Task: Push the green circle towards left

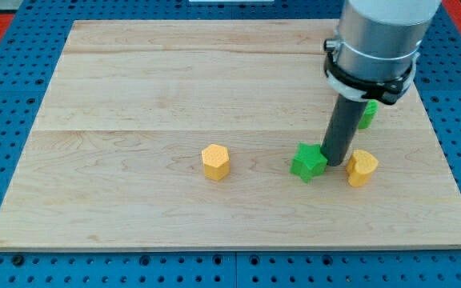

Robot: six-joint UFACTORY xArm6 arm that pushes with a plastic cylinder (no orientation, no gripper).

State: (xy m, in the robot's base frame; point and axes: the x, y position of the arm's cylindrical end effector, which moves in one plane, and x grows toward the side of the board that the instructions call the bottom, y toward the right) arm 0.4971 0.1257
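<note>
A: Board (214, 96) first. Made of what?

B: Pale wood, planks joined lengthwise, fine grain, smooth matte face. Lying on a blue perforated base (6, 264) dotted with rows of round holes.

A: And the arm?

B: Brushed grey metal cylinder (378, 32) coming down from 12 o'clock on the view's right, ringed by a black collar with a white edge. Below that, a straight dark rod, matte, ending at my tip (336, 163) on the wood. Just a plain rod at the end, so no jaws to stand apart or together.

A: Blocks near it?

B: Green star block (308, 162), chunky, with pointed lobes, at 9 o'clock of my tip, right against the rod or very nearly; cannot tell which. Yellow block (362, 168) at 3 o'clock, just beside, rounded with a notch on top, perhaps a heart. Yellow hexagon block (215, 162) well apart at 9 o'clock, faceted sides, flat top.

A: Green circle?

B: At about 1 o'clock of my tip, near the board's right edge. Mostly hidden behind the rod and collar: only a bright green sliver (369, 116) showing, so shape hard to confirm. Apart from my tip.

A: Finish of the blocks?

B: Solid colour, faintly glossy, plastic-looking.
</note>
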